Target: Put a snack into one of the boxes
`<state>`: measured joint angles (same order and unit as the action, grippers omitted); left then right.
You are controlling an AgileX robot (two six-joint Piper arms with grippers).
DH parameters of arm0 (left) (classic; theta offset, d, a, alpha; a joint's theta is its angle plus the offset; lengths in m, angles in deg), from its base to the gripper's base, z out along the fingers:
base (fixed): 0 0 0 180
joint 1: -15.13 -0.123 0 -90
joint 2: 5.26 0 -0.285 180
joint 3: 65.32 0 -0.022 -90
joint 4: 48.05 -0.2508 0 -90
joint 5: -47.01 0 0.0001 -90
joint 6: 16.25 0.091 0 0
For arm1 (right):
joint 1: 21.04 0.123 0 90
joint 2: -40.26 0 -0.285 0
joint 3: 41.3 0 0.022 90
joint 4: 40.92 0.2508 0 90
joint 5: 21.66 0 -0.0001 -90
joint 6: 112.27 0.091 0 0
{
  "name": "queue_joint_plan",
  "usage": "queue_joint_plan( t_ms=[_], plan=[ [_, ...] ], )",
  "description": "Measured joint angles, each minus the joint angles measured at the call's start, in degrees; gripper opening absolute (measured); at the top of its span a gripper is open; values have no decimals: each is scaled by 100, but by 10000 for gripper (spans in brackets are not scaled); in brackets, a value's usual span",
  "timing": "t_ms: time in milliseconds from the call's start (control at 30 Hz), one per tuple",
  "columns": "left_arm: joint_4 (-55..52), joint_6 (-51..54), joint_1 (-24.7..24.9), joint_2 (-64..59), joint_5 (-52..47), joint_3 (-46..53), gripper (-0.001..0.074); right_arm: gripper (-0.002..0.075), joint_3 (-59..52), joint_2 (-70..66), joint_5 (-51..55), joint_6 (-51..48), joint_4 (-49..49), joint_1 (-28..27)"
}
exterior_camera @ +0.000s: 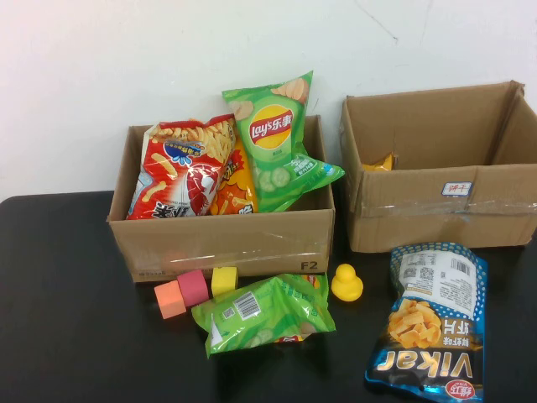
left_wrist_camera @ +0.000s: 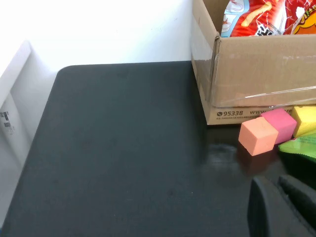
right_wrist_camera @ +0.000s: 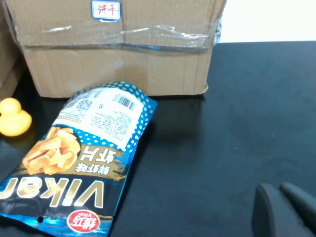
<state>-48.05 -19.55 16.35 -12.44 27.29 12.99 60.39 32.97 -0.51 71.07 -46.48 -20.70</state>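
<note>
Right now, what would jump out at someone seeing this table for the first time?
The left box brims with bright snack bags, a green Lay's bag sticking out on top. In front lie a green bag, three foam cubes and a yellow duck; a blue Vikar bag lies before the right box. Left gripper and right gripper show only in their wrist views.

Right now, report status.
Left gripper well above table, holding nothing. Right gripper well above table, holding nothing. Duck beside bag; nothing blocks right box.
</note>
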Motion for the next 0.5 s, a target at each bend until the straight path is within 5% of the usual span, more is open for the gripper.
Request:
queue_joint_plan(
  t_ms=[500],
  plan=[
    [0,0,0,13,0,0,-1,0,0,9,0,-13,-173,0]
  ],
)
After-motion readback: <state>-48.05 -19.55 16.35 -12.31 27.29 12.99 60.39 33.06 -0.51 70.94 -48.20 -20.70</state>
